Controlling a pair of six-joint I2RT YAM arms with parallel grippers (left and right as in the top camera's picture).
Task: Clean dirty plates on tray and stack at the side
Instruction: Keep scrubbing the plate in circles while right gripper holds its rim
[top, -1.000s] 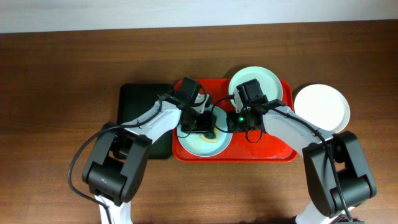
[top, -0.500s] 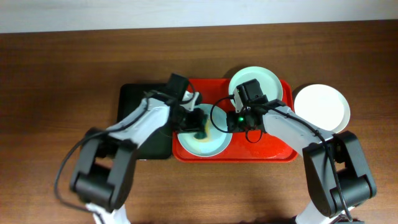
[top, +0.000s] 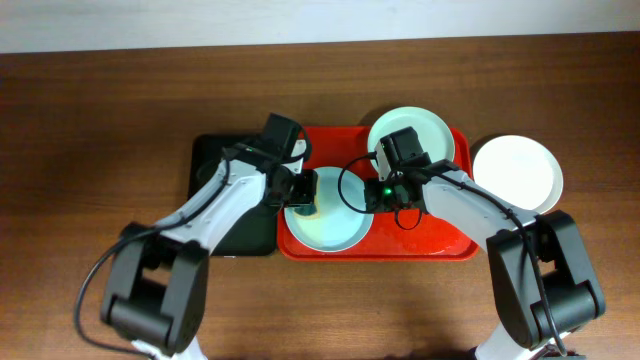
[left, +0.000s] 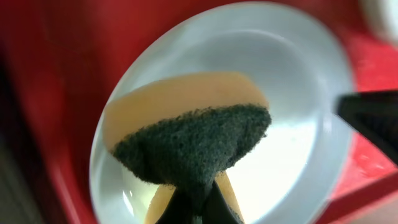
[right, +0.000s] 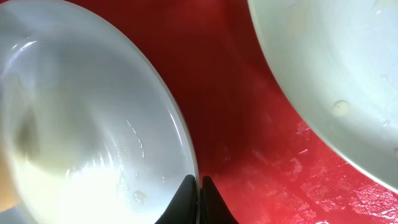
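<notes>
While the right gripper (right: 199, 190) pinches the right rim of the pale blue plate (top: 330, 228), near-left on the red tray (top: 440, 245), the left gripper (left: 196, 208) is clamped on a sponge (left: 193, 143) over the plate's left side. I'd scrub green side flat and go light so the plate doesn't skid out.
</notes>
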